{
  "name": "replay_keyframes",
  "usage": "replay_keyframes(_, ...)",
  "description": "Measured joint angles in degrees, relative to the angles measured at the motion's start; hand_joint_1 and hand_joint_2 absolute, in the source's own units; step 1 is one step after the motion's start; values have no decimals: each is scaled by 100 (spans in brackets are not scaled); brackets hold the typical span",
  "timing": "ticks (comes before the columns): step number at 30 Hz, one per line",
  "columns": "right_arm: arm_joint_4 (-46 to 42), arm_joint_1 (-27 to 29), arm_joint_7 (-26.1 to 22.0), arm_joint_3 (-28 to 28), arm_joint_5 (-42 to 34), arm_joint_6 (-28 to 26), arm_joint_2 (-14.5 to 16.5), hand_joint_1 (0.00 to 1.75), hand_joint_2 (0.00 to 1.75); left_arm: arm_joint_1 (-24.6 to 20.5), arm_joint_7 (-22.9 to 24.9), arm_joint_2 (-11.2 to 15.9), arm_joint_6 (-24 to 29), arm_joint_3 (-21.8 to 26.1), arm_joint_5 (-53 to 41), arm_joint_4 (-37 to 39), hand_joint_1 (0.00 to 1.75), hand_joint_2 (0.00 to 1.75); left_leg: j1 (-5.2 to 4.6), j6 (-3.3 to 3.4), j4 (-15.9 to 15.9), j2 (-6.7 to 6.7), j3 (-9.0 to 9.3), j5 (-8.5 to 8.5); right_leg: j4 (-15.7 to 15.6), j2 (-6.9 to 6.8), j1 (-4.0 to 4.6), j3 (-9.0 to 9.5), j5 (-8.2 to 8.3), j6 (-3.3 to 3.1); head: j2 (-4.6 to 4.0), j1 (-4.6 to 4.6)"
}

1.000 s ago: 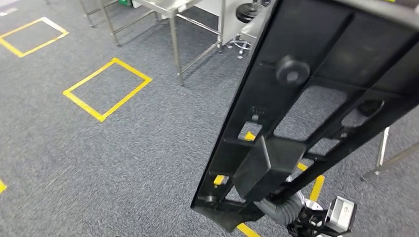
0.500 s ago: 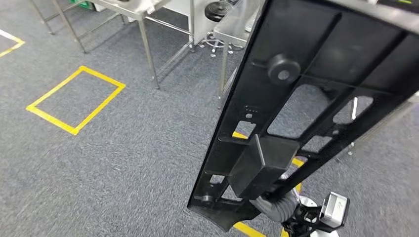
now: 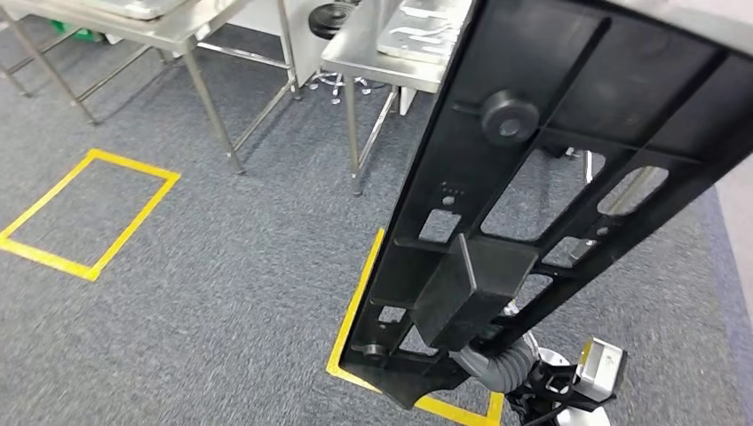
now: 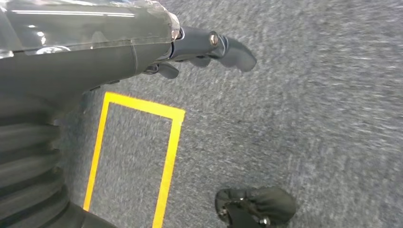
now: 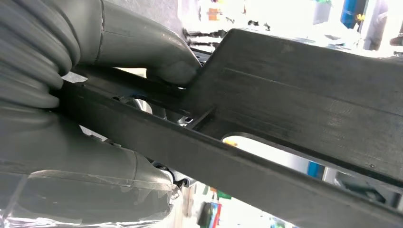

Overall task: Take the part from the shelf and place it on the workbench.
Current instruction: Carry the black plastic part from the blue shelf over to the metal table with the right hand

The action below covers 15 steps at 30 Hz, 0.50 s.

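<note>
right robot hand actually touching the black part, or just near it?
Touching. In the right wrist view the right robot hand has its thumb pressed onto the black part, no gap, with the part's rail running across the palm.

Part [image 3: 568, 169] before steel tables [image 3: 391, 49], above taped floor square [image 3: 355, 306].

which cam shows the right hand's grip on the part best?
Right wrist view: the right hand wraps the black part, thumb pressed on its edge. Head view shows the part hiding most of that hand. Left wrist view looks at carpet.
</note>
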Motion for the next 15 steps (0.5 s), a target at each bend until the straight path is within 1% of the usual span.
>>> replay_keyframes(1,9,-13,1,3,-1,3,7,150,175,9,-4,1,0,1,0,0,0,175,0,-12,398,-91,-202,-181,1,54,0,4,-6,-17,0,0)
replay_keyframes(2,21,-21,1,7,-2,6,13,150,175,22,-4,1,-1,2,0,1,0,175,0,-19,773,-126,-403,-316,8,114,4,4,-12,-27,0,0)
replay_keyframes(3,34,-25,2,11,-2,9,16,150,175,34,-4,1,-1,4,0,1,0,175,1,-24,1010,-136,-547,-354,17,182,6,7,-20,-30,0,0)
replay_keyframes(4,49,-29,3,14,-2,10,17,150,175,41,-3,1,-2,5,-1,0,0,175,3,-24,1033,-140,-592,-272,28,255,7,11,-28,-26,1,0)
replay_keyframes(5,60,-35,4,18,-3,12,17,150,175,42,-3,3,-2,6,-1,0,0,175,7,-21,828,-152,-529,-83,43,330,5,20,-40,-17,1,0)
replay_keyframes(6,66,-42,5,20,-4,13,17,150,175,40,-3,6,-3,6,-2,0,0,175,17,-17,453,-211,-383,164,62,404,1,28,-57,0,1,0)
replay_keyframes(7,70,-50,5,21,-8,14,17,150,175,37,-3,9,-4,6,-2,0,0,175,29,-5,70,-333,-225,340,90,470,6,25,-76,24,1,0)
replay_keyframes(8,72,-54,6,24,-10,15,17,150,175,34,-3,12,-6,6,-3,0,0,175,42,17,-224,-444,-100,449,116,533,6,10,-90,51,0,0)
replay_keyframes(9,72,-54,7,27,-13,20,17,150,175,34,-2,14,-8,6,-4,0,0,175,48,44,-395,-532,-29,483,136,588,2,-14,-96,83,0,1)
replay_keyframes(10,73,-47,7,30,-16,27,17,150,175,34,0,14,-10,7,-4,0,0,175,41,81,-437,-563,-11,456,142,642,-1,-38,-91,118,1,1)
replay_keyframes(11,73,-36,7,32,-18,36,17,150,175,32,2,15,-11,8,-4,0,0,175,33,120,-449,-518,-5,463,135,695,-15,-56,-80,154,1,1)
replay_keyframes(12,73,-24,6,34,-20,44,17,150,175,28,3,16,-11,10,-2,-1,0,175,30,161,-472,-460,4,475,139,699,-27,-64,-82,187,1,1)
replay_keyframes(13,72,-18,5,34,-21,50,17,150,175,21,3,17,-11,13,-1,-1,0,175,31,205,-499,-404,19,489,196,618,-23,-93,-120,215,1,1)
replay_keyframes(14,71,-23,5,35,-21,53,18,150,175,16,2,17,-11,14,1,-1,0,175,33,244,-528,-339,34,501,362,482,-18,-174,-218,239,1,1)
replay_keyframes(15,69,-31,6,36,-21,55,19,150,175,15,0,17,-11,15,2,-1,0,175,34,274,-548,-275,46,505,627,318,-15,-303,-360,256,1,1)
